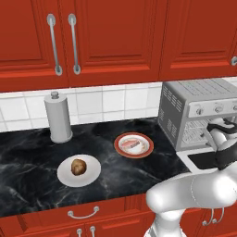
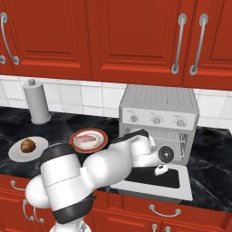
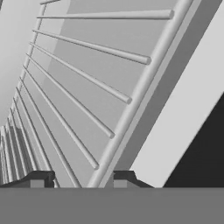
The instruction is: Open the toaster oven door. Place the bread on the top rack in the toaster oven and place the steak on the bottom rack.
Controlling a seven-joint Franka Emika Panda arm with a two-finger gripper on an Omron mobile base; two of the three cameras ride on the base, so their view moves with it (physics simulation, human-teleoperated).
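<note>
The boxy silver-grey toaster oven was cut off by the right edge of the left base view, and the white arm covered its lower front there. In the right base view the arm hid the left part of the oven mouth and of the dropped silver-framed dark-glass door. Wire-grid rack bars ran out of the hand view at left; which shelf they belonged to couldn't be told. The dark two-finger gripper held nothing. The pinkish-red flat steak on its red-rimmed plate was too small for detail.
</note>
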